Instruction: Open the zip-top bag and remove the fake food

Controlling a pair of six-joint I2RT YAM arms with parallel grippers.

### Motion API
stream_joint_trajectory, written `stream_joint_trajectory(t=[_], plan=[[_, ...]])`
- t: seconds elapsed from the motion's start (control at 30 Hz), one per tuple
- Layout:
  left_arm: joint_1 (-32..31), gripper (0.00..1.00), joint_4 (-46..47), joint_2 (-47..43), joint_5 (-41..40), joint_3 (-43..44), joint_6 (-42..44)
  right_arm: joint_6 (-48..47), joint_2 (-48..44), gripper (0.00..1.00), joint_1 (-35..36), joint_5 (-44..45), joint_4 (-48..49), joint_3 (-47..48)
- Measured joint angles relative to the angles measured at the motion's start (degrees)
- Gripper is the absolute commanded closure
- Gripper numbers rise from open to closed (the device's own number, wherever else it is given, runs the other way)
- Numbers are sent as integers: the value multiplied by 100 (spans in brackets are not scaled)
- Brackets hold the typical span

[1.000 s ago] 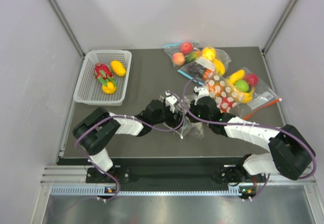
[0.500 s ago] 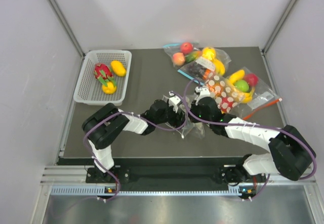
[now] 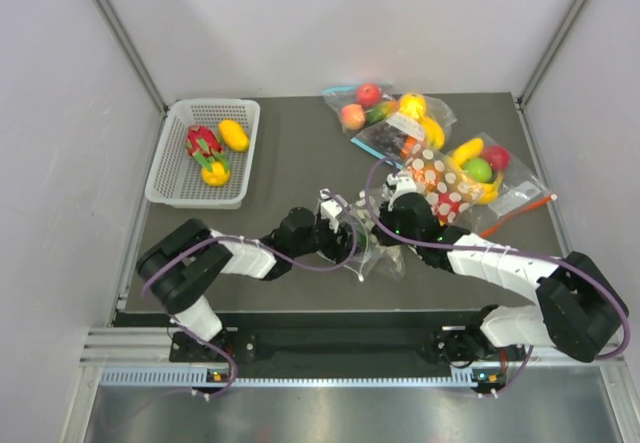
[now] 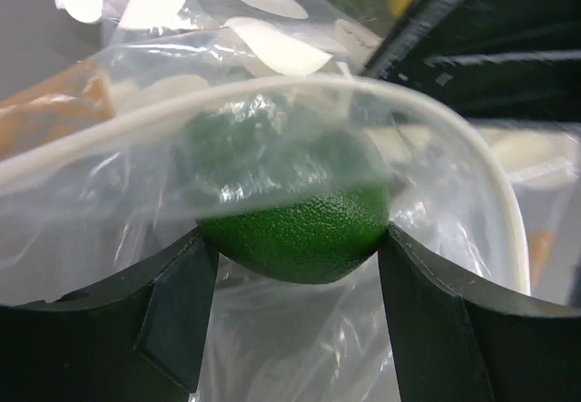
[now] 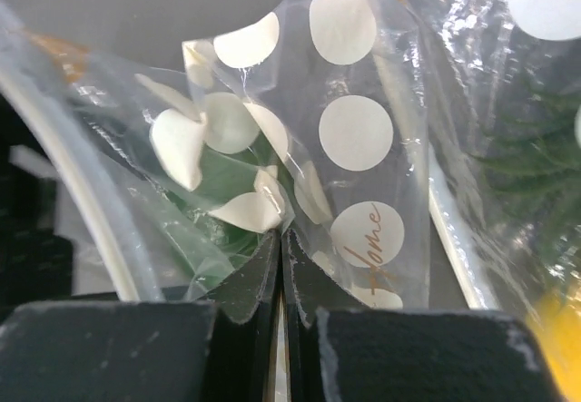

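The zip-top bag [image 3: 378,248], clear with white polka dots, lies crumpled at the table's middle between my two grippers. My left gripper [image 4: 295,266] reaches into its open mouth and is shut on a green fake fruit [image 4: 295,234], pebbled like a lime, half under the bag's white rim [image 4: 272,102]. My right gripper [image 5: 281,248] is shut on a fold of the dotted bag [image 5: 349,130]; green shows through the plastic [image 5: 218,180]. In the top view the left gripper [image 3: 340,233] and right gripper [image 3: 392,231] sit close together at the bag.
A white basket [image 3: 172,178] at the left holds a red fruit with green leaves [image 3: 203,143] and yellow pieces [image 3: 234,134]. Several other bags of toy fruit [image 3: 440,153] lie at the back right, one dotted with orange inside [image 3: 440,185].
My left arm has drawn slightly back toward the left and near edge, its gripper still at the bag's mouth. The right arm has barely moved.
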Motion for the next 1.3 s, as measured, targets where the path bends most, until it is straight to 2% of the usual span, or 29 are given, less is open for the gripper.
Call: stream_joint_trajectory(t=[0.33, 0.7, 0.83, 0.93, 1.17, 1.3], plan=[[-26, 72, -645, -1794, -7, -476, 42, -87, -210, 100, -310, 20, -328, 0], [-42, 70, -2223, -3392, 103, -562, 114, -166, -216, 100, -343, -68, -424, 256], [-46, 70, -2474, -3974, 98, -560, 107, -212, -216, 100, -356, -61, -450, 321], [-44, 70, -2470, -4116, 111, -538, 103, -205, -216, 100, -380, -87, -494, 321], [-44, 71, -2492, -3689, 116, -267, 66, -195, -216, 100, -376, -179, -494, 319], [42, 71, -2756, -3668, -116, 173, 116, -197, -254, 100, -376, -177, -496, 306]])
